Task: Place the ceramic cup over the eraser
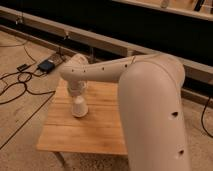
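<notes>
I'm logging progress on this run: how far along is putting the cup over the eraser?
Looks nearly done: the ceramic cup stands mouth-down on the wooden table, and no eraser shows, so it is probably underneath. In hand: the gripper sits directly above the cup, at its top. Left: letting go and lifting the arm away.
</notes>
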`<state>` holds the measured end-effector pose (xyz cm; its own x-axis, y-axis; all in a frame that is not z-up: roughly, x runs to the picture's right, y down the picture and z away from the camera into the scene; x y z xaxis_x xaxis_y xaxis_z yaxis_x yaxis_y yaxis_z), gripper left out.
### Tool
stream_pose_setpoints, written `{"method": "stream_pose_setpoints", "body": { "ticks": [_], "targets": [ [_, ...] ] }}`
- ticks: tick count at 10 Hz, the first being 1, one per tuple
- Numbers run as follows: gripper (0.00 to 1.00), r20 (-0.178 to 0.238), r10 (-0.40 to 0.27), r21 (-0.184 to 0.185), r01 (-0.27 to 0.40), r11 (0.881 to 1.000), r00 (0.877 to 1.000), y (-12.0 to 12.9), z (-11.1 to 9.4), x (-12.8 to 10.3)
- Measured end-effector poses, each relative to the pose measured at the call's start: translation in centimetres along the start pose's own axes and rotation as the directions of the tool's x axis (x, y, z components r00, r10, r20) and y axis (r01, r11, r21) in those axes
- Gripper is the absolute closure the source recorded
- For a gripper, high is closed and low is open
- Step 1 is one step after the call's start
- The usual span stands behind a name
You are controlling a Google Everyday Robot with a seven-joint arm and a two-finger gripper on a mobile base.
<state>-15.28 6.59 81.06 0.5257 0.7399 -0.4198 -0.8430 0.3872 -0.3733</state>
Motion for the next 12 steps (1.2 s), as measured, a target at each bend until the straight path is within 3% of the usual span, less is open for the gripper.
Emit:
{"method": "stream_pose_setpoints", "body": {
  "ticks": [1,3,9,12],
  "targets": [
    [0.99,-0.005,-0.003,-0.003,0.003,1.000,1.000,0.2,0.3,0.2],
    [0.82,-0.014,-0.007,-0.006,0.007,1.000,1.000,0.7,0.8,0.5],
    [0.23,0.026,0.023,0.009,-0.023,1.000,0.999,-0.8,1.8,-0.2],
    [0.20,0.032,0.031,-0.006,-0.031,1.000,0.999,-1.0,1.9,0.1]
  ]
}}
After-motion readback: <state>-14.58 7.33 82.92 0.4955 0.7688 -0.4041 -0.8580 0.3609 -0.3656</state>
